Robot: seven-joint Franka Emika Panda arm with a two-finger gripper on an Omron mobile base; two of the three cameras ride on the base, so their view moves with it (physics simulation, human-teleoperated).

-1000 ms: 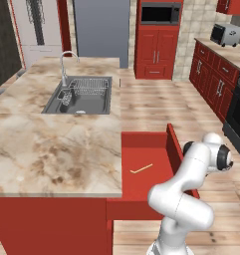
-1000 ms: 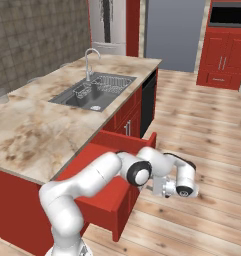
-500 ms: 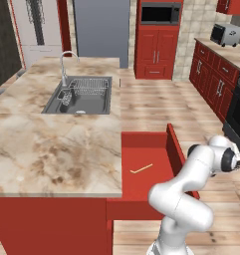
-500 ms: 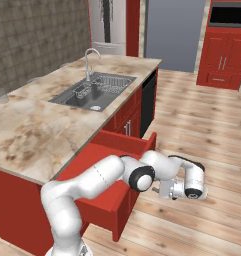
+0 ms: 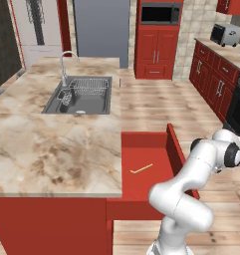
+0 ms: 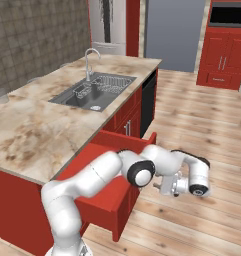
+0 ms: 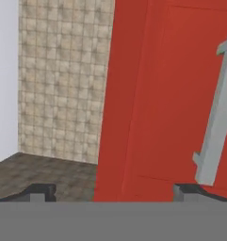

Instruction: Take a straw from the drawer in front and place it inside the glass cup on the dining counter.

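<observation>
The red drawer (image 5: 174, 145) stands pulled out from under the dining counter (image 5: 52, 149). On its floor lies the thin pale straw (image 5: 141, 169), at a slant and untouched. My arm bends over the drawer's right side, and my hand hangs past it above the wooden floor, well right of the straw. My gripper (image 7: 114, 190) is open, its tips far apart with nothing between them, and it faces a red cabinet door with a metal handle (image 7: 217, 113). From the right base the gripper (image 6: 165, 187) sits beyond the drawer front (image 6: 117, 202). A small clear glass cup (image 6: 0, 95) stands at the counter's far left edge.
A steel sink (image 5: 81, 97) with a faucet (image 5: 66, 62) is set in the dining counter (image 6: 37, 130). Red cabinets (image 5: 213, 82) and a black stove front line the right wall. Wooden floor (image 6: 202, 130) lies open to the right of the drawer.
My hand has swung further right, away from the drawer and out over the floor. The jaws have stayed wide open. The straw and the drawer have not moved.
</observation>
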